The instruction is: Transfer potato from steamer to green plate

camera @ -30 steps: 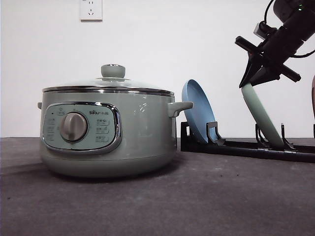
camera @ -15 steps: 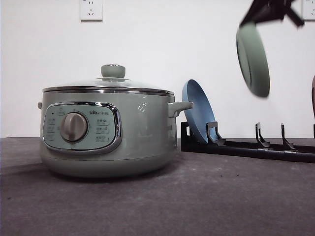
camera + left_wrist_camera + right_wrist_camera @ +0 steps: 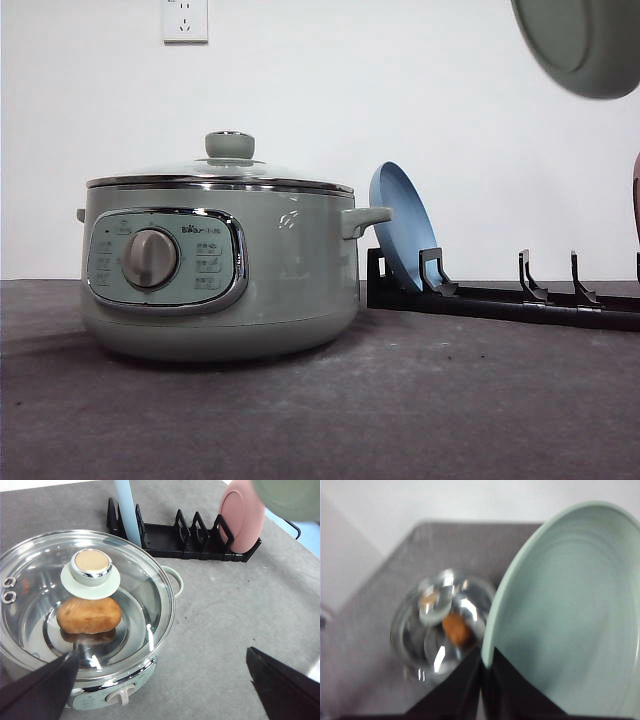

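Potato (image 3: 89, 615) sits under steamer's (image 3: 220, 265) glass lid (image 3: 85, 595); right hand (image 3: 482, 672) clamps green plate (image 3: 570, 615).

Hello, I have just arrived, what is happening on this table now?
The right pincer is shut on the rim of the green plate and holds it high in the air, above the black rack. The potato lies inside the steamer, whose glass lid is closed. The left pincer hangs open over the steamer, holding nothing.
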Robot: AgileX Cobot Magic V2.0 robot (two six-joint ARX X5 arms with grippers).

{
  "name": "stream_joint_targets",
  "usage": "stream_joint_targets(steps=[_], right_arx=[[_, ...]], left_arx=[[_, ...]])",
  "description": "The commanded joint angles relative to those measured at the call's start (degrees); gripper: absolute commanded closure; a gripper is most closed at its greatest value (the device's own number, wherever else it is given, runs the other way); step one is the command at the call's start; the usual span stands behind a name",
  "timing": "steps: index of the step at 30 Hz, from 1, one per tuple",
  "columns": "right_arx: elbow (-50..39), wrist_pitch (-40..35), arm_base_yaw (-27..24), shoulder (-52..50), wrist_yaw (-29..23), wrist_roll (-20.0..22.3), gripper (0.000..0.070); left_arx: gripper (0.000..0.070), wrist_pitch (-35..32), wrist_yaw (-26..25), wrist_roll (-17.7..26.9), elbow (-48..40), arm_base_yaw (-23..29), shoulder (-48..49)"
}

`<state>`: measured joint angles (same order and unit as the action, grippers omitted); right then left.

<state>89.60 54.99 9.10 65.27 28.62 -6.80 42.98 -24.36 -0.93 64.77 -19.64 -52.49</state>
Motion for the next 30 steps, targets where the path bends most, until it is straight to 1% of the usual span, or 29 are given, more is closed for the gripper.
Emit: stream_joint_targets(steps=[1, 4, 6, 8, 11, 16, 20, 22, 27, 30], right_arx=[[1.1, 3.1, 2.9, -1.3, -3.6, 5.6, 0.0691], [0.9, 8.4, 8.5, -4.3, -10.6, 6.4, 0.0692], [0.4, 11.1, 12.6, -6.3, -15.7, 6.2, 0.0692], [-0.6, 13.0, 16.4, -8.0, -19.5, 5.6, 0.0693], [-3.9, 14.3, 21.9, -10.4, -24.4, 3.3, 0.0693], [-12.9, 14.2, 29.9, -13.9, -31.4, -2.3, 0.0693], [-21.2, 13.0, 35.2, -14.8, -34.8, -6.6, 0.0693], [-25.2, 11.2, 37.7, -14.8, -35.6, -8.1, 0.0693], [-34.3, 3.7, 43.3, -13.4, -36.3, -11.9, 0.0693], [-38.5, -0.8, 45.9, -11.5, -36.9, -12.7, 0.0693]], left_arx=[[0.0, -0.5, -0.3, 0.2, 1.3, -0.3, -0.4], [0.0, -0.5, -0.3, 0.2, 1.3, -0.3, -0.4], [0.0, -0.6, -0.3, 0.2, 1.3, -0.3, -0.4], [0.0, -0.6, -0.3, 0.2, 1.3, -0.3, -0.4], [0.0, -0.6, -0.3, 0.2, 1.3, -0.3, -0.4], [0.0, -0.6, -0.3, 0.2, 1.3, -0.3, -0.4], [0.0, -0.6, -0.3, 0.2, 1.3, -0.3, -0.4], [0.0, -0.5, -0.3, 0.2, 1.3, -0.3, -0.4], [0.0, -0.6, -0.3, 0.2, 1.3, -0.3, -0.4], [0.0, -0.5, -0.3, 0.2, 1.3, -0.3, -0.4]])
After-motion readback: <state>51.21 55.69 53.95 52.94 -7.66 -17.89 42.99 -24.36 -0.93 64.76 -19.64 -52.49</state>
